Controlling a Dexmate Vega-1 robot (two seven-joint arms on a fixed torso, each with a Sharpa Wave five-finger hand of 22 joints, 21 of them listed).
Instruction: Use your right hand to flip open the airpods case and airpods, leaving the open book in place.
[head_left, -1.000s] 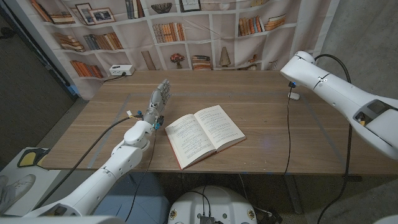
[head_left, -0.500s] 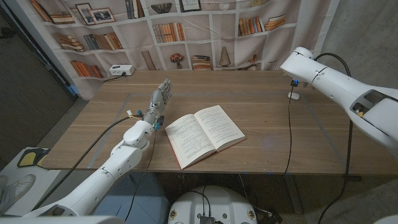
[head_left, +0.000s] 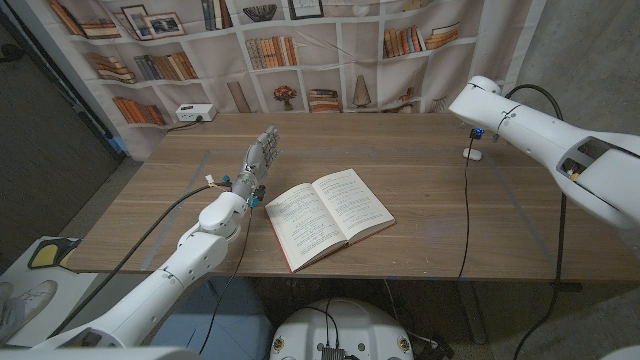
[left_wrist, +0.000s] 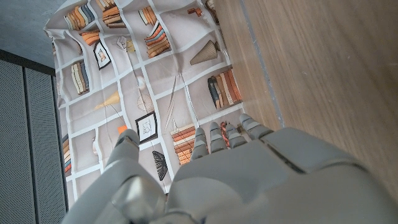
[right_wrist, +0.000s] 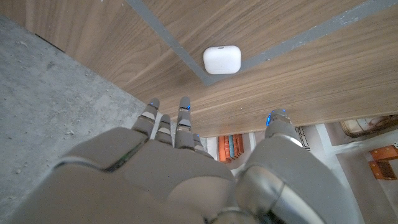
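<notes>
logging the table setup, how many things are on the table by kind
open book: 1
airpods case, closed: 1
white box with a cable at the table's far left corner: 1
total: 3

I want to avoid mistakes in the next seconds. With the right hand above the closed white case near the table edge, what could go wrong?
1. The airpods case is small, smooth and closed, lying near the table edge; a push by the right hand might slide it off rather than flip the lid.
2. The right arm's cable hangs across the table beside the open book; swinging could drag over it.
</notes>
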